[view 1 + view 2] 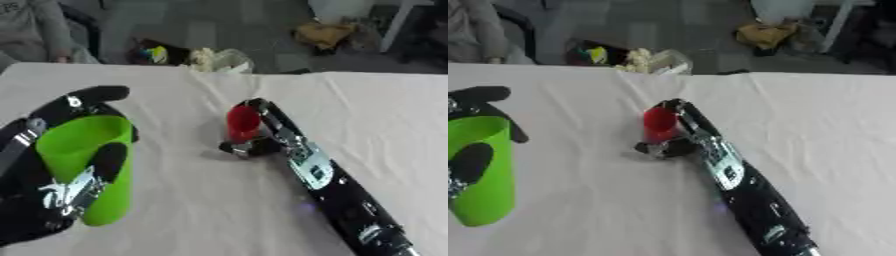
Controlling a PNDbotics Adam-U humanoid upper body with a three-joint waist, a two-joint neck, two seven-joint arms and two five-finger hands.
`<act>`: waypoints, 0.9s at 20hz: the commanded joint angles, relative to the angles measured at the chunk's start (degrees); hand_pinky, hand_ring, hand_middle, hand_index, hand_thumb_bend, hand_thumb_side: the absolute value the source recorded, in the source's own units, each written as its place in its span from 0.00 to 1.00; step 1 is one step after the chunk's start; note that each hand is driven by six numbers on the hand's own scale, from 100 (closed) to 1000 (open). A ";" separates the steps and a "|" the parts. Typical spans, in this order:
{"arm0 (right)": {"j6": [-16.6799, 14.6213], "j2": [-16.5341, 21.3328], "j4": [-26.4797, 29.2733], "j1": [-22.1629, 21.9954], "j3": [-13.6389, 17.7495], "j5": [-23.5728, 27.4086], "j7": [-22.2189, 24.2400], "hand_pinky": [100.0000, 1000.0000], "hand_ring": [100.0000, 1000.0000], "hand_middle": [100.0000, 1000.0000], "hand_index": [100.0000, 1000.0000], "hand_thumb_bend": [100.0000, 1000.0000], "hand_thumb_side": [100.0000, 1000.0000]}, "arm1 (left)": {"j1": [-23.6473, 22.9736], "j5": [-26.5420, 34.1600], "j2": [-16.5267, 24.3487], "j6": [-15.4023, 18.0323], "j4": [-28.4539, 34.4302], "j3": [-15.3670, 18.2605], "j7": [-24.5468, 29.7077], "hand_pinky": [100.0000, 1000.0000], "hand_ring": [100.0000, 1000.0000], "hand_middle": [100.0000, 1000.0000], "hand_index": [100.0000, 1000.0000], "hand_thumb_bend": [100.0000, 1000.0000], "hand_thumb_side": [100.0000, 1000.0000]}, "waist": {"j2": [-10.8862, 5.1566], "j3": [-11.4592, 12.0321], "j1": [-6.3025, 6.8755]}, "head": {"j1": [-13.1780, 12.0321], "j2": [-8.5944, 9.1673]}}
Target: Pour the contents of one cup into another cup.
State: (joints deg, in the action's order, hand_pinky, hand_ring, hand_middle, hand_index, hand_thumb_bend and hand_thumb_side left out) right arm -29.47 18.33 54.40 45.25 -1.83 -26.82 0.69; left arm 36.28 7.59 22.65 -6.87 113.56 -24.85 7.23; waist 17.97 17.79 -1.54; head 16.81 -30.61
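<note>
The left hand [52, 185] was at the near left of the scene, raised above the tabletop [201, 200]. Its fingers and thumb were curled round a green cup [87, 165], with one dark finger lying across the front of the cup and other fingers reaching over the far side of the rim. The green cup was held almost upright, leaning only a little, and its open mouth faced up and towards the far side. What was inside the cup could not be seen.

The right arm came in from the near right corner and stretched across the white cloth towards the middle of the tabletop. The right hand [258, 137] was at a red cup [242, 122], which stood upright on the cloth near the middle, well apart from the green cup. The fingers ran up the right side of the red cup and touched it, and the thumb part lay low at its near side, so the hand was closed round the red cup. The base of the red cup was partly hidden by the hand.
</note>
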 commanded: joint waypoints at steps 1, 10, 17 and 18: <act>0.22 -0.02 0.69 1.17 -0.19 -0.99 -0.41 0.70 0.33 0.25 0.53 0.60 0.21 | 0.87 0.22 0.30 -0.09 1.03 0.15 0.06 0.00 0.62 0.55 0.88 0.00 0.42 | -0.85 0.14 0.17 | 0.20 0.75; 0.95 -0.79 0.49 0.95 -0.68 -1.66 -0.41 0.45 0.09 0.08 0.37 0.15 0.00 | 0.74 -0.20 0.42 -0.09 1.03 0.00 0.16 0.00 0.62 0.55 0.88 0.00 0.42 | -0.86 -0.25 0.24 | 0.24 0.66; 1.75 0.09 1.57 0.29 -0.67 -0.31 -1.15 0.40 0.05 0.02 0.32 0.01 0.00 | 0.18 -0.62 1.12 0.38 1.03 0.61 -0.49 0.00 0.62 0.55 0.88 0.00 0.43 | -0.97 -1.58 0.39 | 0.11 0.77; 1.79 0.45 1.84 0.18 -0.70 0.09 -1.09 0.40 0.05 0.02 0.32 0.00 0.00 | -0.02 -0.72 1.30 0.45 1.03 0.69 -0.59 0.00 0.62 0.55 0.87 0.00 0.43 | -1.04 -1.83 0.42 | 0.07 0.74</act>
State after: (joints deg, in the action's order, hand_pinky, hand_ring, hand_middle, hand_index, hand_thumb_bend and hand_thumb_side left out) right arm -27.98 17.41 55.28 45.10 -2.54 -27.32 -0.32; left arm 35.75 7.22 22.72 -6.57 113.56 -24.97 6.94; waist 18.00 15.93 -1.39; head 16.95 -30.58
